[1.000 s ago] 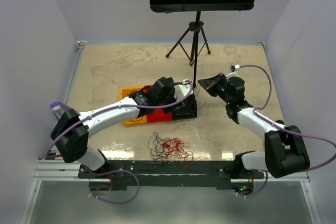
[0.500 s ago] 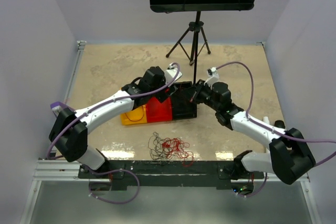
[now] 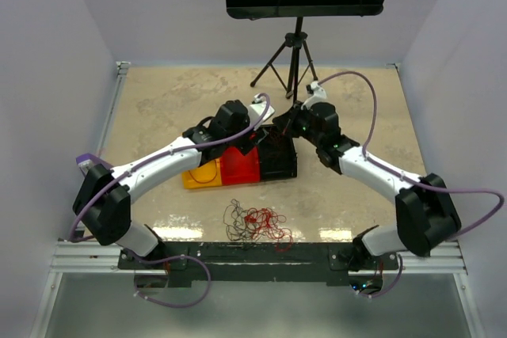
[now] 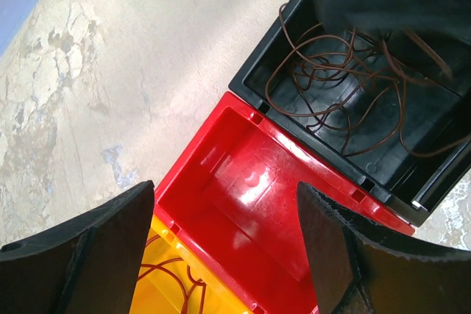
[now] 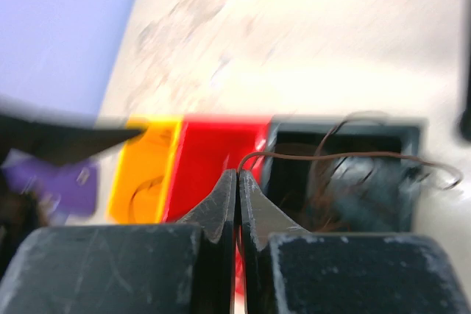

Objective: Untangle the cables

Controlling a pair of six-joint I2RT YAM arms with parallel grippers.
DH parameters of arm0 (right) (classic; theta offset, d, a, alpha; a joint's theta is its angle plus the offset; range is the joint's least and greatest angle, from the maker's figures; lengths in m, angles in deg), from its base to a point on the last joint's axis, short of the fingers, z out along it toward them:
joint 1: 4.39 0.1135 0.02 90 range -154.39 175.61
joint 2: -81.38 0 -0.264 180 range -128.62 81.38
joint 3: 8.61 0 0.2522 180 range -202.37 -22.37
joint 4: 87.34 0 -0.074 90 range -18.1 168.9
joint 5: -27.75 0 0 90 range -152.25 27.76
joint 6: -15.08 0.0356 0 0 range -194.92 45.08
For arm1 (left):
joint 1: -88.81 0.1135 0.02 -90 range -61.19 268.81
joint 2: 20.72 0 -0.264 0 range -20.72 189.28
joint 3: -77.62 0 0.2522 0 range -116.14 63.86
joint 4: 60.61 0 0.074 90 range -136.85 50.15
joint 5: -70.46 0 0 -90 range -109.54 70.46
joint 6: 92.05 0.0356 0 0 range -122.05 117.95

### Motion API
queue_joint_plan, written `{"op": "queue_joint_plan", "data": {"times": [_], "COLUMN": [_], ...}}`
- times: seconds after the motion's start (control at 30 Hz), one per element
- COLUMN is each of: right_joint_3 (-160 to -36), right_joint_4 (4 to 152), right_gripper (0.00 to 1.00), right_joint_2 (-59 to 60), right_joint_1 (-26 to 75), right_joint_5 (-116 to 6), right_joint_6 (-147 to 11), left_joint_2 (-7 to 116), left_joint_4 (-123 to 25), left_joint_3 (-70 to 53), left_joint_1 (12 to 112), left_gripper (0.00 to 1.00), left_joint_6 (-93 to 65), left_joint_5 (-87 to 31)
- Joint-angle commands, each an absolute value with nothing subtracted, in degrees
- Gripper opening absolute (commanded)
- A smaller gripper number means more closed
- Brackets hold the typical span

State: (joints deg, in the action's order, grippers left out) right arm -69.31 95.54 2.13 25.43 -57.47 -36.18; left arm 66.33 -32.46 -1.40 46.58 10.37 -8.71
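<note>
Binning step: right end effector [image 5: 237, 182] pinching thin brown wire [image 5: 353, 155] over black plastic bin [image 4: 254, 82]; left end effector [image 4: 221, 251] agape, empty. Next, likely: release wire, tackle red-and-dark wire tangle [image 3: 257, 222].

Loose tangle of red, dark cables [image 3: 255, 222]

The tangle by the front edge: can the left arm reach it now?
Probably yes: the left gripper hangs open and empty over the red bin, and nothing stands between it and the tangle.
</note>
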Motion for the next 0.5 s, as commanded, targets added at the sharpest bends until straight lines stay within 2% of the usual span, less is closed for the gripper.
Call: {"op": "queue_joint_plan", "data": {"times": [0.0,0.17,0.33,0.47], "right_joint_3": [-77.3,-82.0,-84.0,-84.9], "right_joint_4": [92.2,93.5,97.7,98.1], "right_gripper": [0.00,0.00,0.00,0.00], "right_joint_2": [-3.5,-7.2,-6.6,-5.4], "right_joint_1": [21.5,20.4,20.8,22.5], "right_joint_5": [-63.5,-60.1,-52.4,-51.1], "right_joint_6": [-38.7,-42.6,-46.1,-47.6], "left_joint_2": [63.0,62.2,62.2,62.1], "left_joint_4": [-33.9,-33.7,-33.1,-32.7], "left_joint_3": [-2.1,-1.9,-2.0,-2.0], "left_joint_1": [46.6,46.7,46.9,47.0], "left_gripper": [0.82,0.82,0.82,0.82], "left_joint_6": [8.8,8.5,6.7,5.8], "left_joint_5": [-8.9,-9.2,-9.5,-9.9]}}
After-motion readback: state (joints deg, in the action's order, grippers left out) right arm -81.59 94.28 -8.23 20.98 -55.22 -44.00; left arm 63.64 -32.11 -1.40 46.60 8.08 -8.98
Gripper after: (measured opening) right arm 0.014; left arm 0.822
